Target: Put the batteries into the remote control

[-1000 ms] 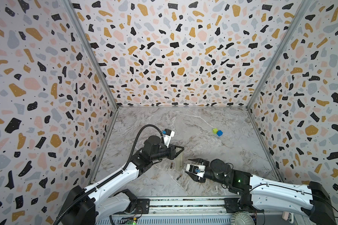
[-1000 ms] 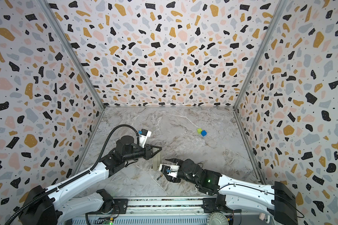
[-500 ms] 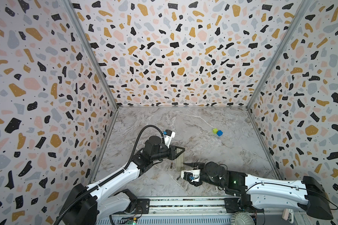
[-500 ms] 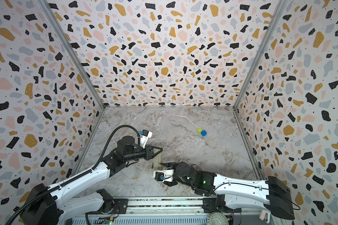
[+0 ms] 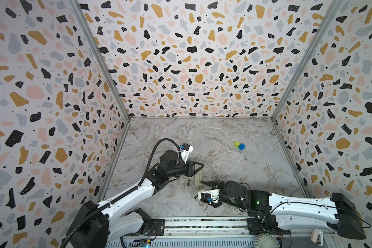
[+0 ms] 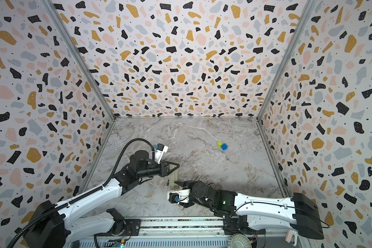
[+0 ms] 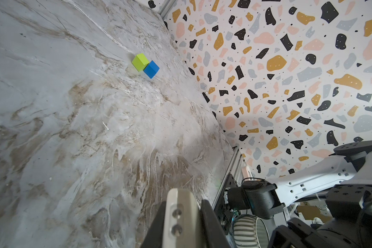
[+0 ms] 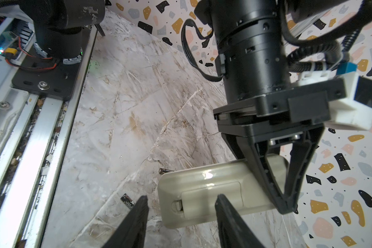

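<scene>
Nearby, my right gripper (image 8: 182,196) has its jaws apart at the cover end of the slim white plastic remote control (image 8: 202,184), plain back showing; whether they touch it I cannot tell. 1 tiny dark cylindrical battery (image 5: 195,196) lies on the grey marble tabletop (image 5: 223,163) at the remote's 7 o'clock, the other battery (image 5: 189,182) just beside it at 9. My left gripper (image 5: 201,166) is clamped on the remote's 12 o'clock end. Well beyond, at 1 o'clock, a lime-green cube (image 5: 236,144) touches a blue cube (image 5: 241,146).
</scene>
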`<state>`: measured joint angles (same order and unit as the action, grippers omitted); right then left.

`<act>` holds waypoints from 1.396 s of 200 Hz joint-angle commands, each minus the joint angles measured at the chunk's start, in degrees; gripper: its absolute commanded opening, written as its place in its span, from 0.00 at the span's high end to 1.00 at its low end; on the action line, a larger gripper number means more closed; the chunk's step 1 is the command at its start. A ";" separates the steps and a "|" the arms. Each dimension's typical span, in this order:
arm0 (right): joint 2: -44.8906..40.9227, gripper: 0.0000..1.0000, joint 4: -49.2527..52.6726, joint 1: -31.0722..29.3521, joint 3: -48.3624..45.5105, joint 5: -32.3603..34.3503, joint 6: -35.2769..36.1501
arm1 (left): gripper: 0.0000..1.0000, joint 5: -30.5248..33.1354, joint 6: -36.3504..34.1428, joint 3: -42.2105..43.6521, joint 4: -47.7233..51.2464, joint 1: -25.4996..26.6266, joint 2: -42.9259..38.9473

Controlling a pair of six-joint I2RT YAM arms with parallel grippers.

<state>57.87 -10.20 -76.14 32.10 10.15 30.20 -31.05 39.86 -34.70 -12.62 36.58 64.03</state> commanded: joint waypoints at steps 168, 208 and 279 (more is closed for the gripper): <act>3.66 0.53 -2.13 -1.73 1.91 9.09 4.25 | 1.00 -4.91 1.30 2.09 -5.00 -0.28 -0.92; 4.18 0.53 -2.24 -1.74 1.85 9.19 4.24 | 1.00 -5.13 1.46 2.35 -5.28 -0.28 -1.10; 7.11 0.53 -1.95 -1.73 2.17 11.31 5.14 | 1.00 -5.60 1.80 2.53 -5.66 -0.28 -1.10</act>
<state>64.47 -12.69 -77.69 32.12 19.53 34.85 -34.87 41.15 -32.18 -15.00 36.38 63.96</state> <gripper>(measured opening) 0.469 0.236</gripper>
